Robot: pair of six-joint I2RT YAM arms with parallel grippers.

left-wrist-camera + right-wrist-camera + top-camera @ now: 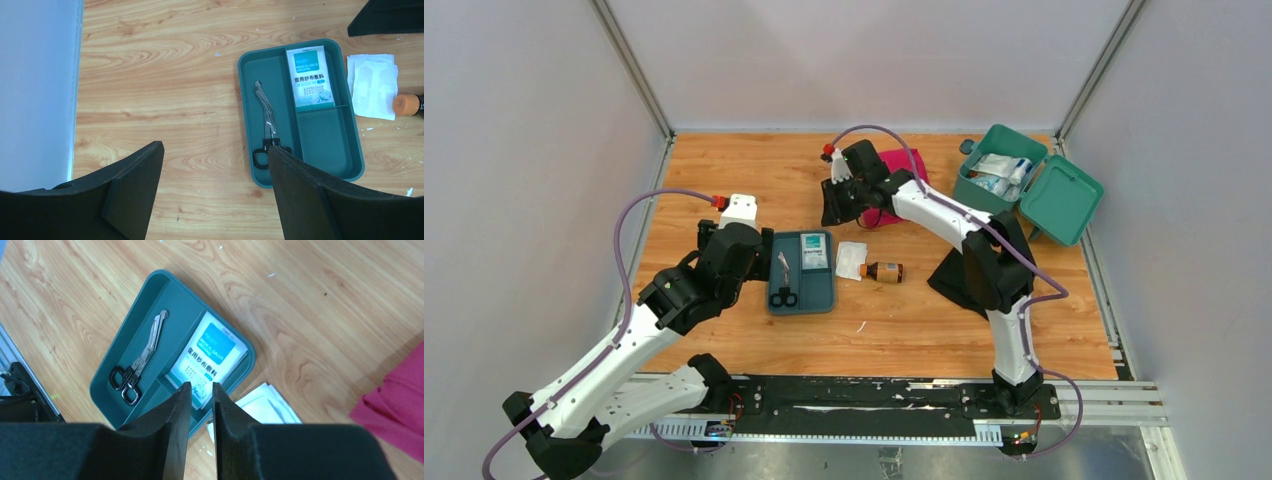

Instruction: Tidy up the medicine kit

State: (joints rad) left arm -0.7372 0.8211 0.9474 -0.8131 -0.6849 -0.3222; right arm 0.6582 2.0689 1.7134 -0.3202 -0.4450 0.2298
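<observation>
The open medicine kit is seen at the far right corner of the table, well right of the right fingers, parted narrowly and empty. The left fingers, spread wide and empty, are placed farther off.

Wooden table bears tray; white packet; brown bottle; pink cloth; black cloth; medicine kit.

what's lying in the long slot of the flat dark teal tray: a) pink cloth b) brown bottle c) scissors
c: the scissors lie in the long compartment of the tray, beside the gauze packet in the next compartment.
</observation>
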